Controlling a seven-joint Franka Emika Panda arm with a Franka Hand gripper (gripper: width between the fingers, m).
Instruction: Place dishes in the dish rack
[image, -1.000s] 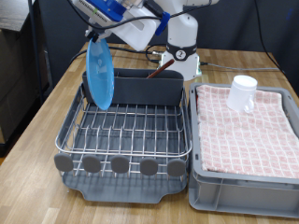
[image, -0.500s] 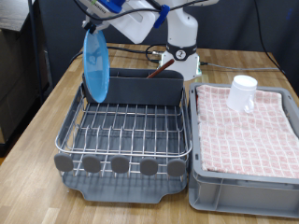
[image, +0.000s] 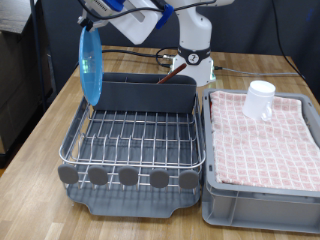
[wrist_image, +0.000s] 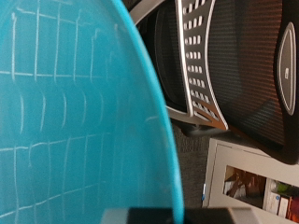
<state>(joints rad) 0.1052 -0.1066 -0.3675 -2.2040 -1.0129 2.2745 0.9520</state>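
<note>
My gripper (image: 91, 27) is shut on the top edge of the light-blue plate (image: 90, 63). The plate hangs on edge above the far left corner of the dish rack (image: 135, 137), clear of the wires. In the wrist view the plate (wrist_image: 75, 112) fills most of the picture, with a dark part of the gripper at its edge. The white cup (image: 260, 100) stands on the checked cloth in the grey crate (image: 262, 192) at the exterior view's right. A reddish-brown spoon handle (image: 171, 72) sticks up at a slant from the grey caddy (image: 145, 94).
The rack and crate stand side by side on a wooden table (image: 40, 150). The robot's white base (image: 195, 50) rises behind the caddy, with cables near it. A black office chair (wrist_image: 234, 65) shows past the plate in the wrist view.
The plate has moved slightly up and toward the exterior view's left, still above the rack's far left corner. Cup and spoon are unmoved.
</note>
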